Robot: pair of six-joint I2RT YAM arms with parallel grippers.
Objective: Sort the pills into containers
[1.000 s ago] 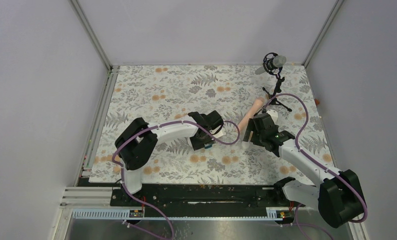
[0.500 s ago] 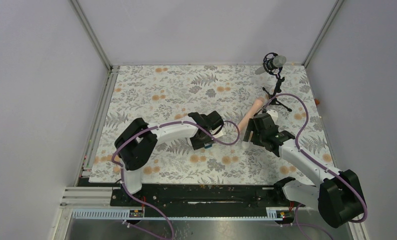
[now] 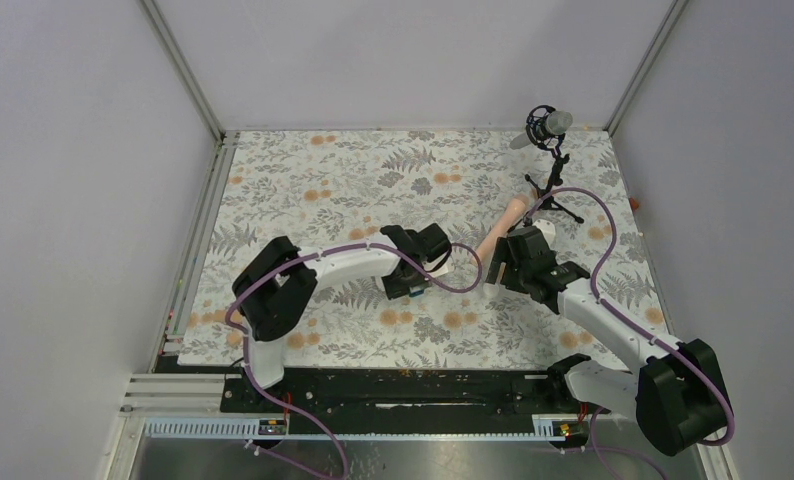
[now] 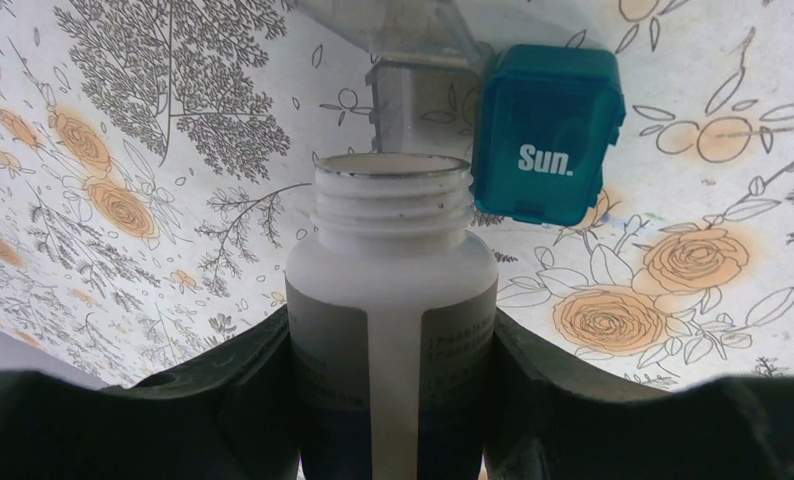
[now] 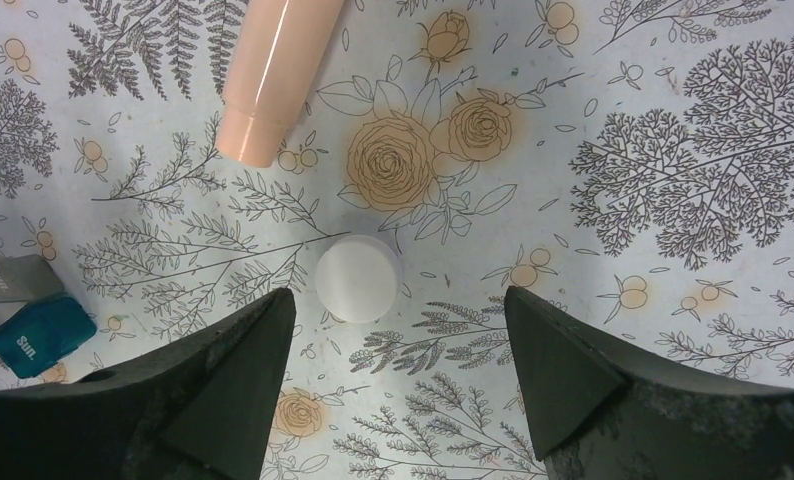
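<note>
We have the small white round plastic bottle with a dark label (image 4: 393, 265) clamped in the left gripper (image 4: 391, 330), whose fingers press on the label band from both sides. Its threaded mouth is uncapped and points to twelve o'clock in the left wrist view. We judge it light and stiff, with a smooth wall that could twist under a loose squeeze, so a hold low on the body, clear of the threads, seems right. We cannot tell whether anything is inside.

Just beside the mouth, at one o'clock, sits the tiny teal cube-like box marked "Sun." (image 4: 546, 130), touching a clear plastic piece (image 4: 423, 40) at twelve o'clock. The box looks hard and light, and we expect it to skid on the cloth if the bottle's lip nudges it.

The right gripper (image 5: 400, 298) hangs with its fingers wide apart. The white round cap (image 5: 358, 278) lies flat on the floral tablecloth (image 5: 673, 150) between them, touching neither. It is low and smooth, so we would pinch it across the rim.

A peach cylindrical tube (image 5: 278, 70) lies at eleven o'clock from the cap, apart from it. The black microphone on its tripod (image 3: 548, 130) stands at one o'clock on the table, beyond both grippers. We see no loose pills in any view.
</note>
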